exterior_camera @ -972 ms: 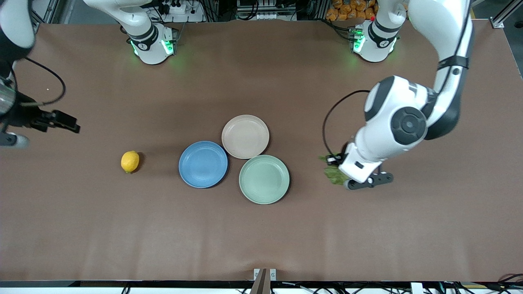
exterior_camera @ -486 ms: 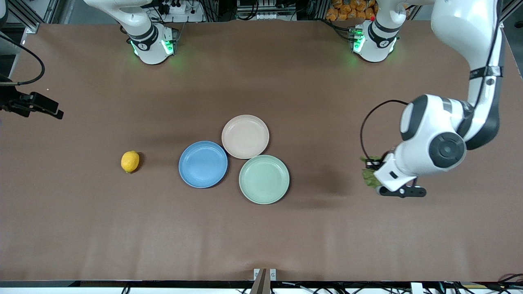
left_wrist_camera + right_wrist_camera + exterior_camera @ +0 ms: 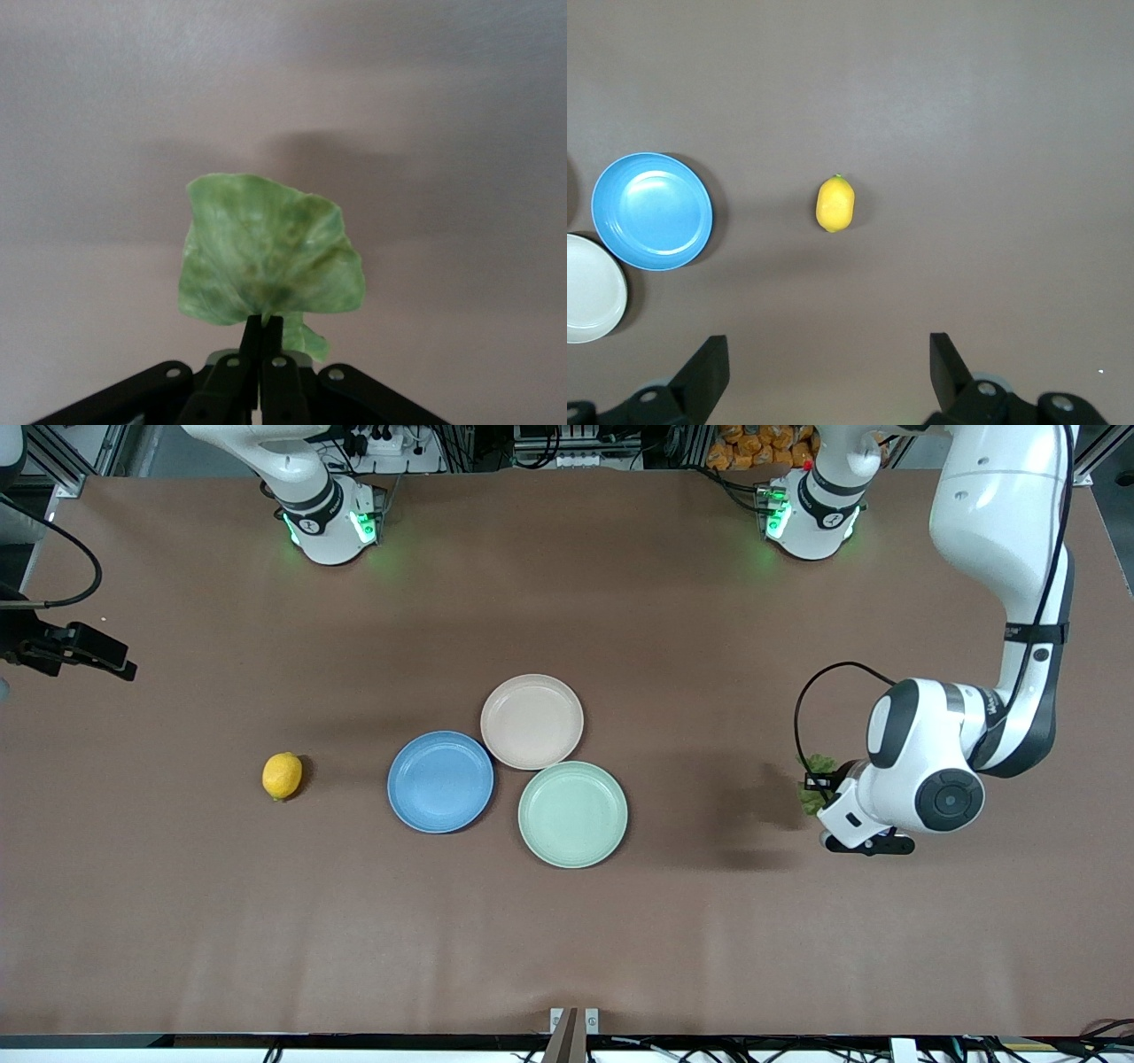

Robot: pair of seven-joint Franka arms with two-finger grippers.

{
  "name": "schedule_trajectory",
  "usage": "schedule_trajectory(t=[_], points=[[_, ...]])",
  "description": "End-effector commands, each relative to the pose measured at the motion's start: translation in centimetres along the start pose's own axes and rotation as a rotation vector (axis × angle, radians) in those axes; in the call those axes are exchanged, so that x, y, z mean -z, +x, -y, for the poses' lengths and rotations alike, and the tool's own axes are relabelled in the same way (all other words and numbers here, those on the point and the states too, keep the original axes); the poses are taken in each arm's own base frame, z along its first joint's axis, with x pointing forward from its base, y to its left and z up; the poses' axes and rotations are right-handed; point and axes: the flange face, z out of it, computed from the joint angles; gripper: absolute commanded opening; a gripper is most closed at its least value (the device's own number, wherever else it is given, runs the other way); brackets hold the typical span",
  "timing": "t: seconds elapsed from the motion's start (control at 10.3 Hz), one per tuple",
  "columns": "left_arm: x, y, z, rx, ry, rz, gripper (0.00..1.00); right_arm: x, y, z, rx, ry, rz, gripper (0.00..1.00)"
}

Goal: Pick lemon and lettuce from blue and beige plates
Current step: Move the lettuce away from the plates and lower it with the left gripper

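**Operator:** Front view has the left gripper point(image 3: 833, 802) over bare table point(image 3: 567, 939) toward the left arm's end, at about three o'clock from the green plate point(image 3: 572, 814) and well apart from it. I see the lettuce point(image 3: 813, 786) sticking out from under the wrist there.

**Colleague:** Is it actually gripped?

**Operator:** Yes. On the left wrist view the fingers point(image 3: 251, 354) are pressed together on the leaf's stem end, and the lettuce point(image 3: 266, 262) fans out from them over plain brown surface, with a soft shadow on the table under it.

**Colleague:** And the lemon?

**Operator:** The lemon point(image 3: 282, 775) lies on the table toward the right arm's end, at nine o'clock from the blue plate point(image 3: 440, 781), near it but not touching. The blue plate, the beige plate point(image 3: 532, 721) and the green plate sit clustered mid-table, rims just beside one another, all three bare. The beige plate is at two o'clock from the blue.

**Colleague:** Right arm?

**Operator:** The right gripper point(image 3: 828, 376) hangs high toward the right arm's end of the table. Its wrist view shows both fingers spread wide with nothing between them, and the lemon point(image 3: 834, 204) and blue plate point(image 3: 652, 210) below.
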Motion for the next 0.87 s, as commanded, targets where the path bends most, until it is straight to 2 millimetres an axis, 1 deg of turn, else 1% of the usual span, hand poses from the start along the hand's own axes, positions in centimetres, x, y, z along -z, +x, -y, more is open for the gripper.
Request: schedule_trajectory(t=[0.0,0.1,0.19,0.29,0.39,0.49,0.58,0.68,0.78], points=[[-0.8,0.6,0.9,-0.007,0.022,0.007,0.29,0.4,0.0,-0.3,-0.008,-0.022,0.002,1.0],[0.1,0.4,0.9,-0.004,0.019,-0.008,0.96,0.6,0.1,-0.2,-0.009,-0.017,-0.006,1.0],[2.3,0.0,0.7,-0.005,0.015,-0.043,1.0,1.0,0.1,-0.2,-0.009,-0.017,-0.015,1.0],[4.5,-0.6,0.7,-0.006,0.012,-0.075,1.0,1.0,0.2,-0.4,-0.012,-0.015,-0.016,1.0],[7.1,-1.5,0.9,-0.005,0.007,-0.116,1.0,1.1,0.2,-0.4,-0.009,-0.023,-0.018,1.0],[9.8,-2.6,0.6,-0.01,0.005,-0.158,1.0,1.6,0.2,-0.3,-0.008,-0.025,-0.029,1.0],[12.4,-3.8,0.7,-0.01,0.0,-0.2,1.0,2.0,0.3,-0.5,-0.011,-0.025,-0.039,1.0],[15.4,-5.4,1.2,-0.002,-0.012,-0.242,1.0,2.2,0.3,-0.6,-0.014,-0.023,-0.048,1.0],[18.1,-7.5,1.6,-0.006,-0.012,-0.253,1.0,2.3,0.5,-0.6,-0.014,-0.021,-0.065,1.0]])
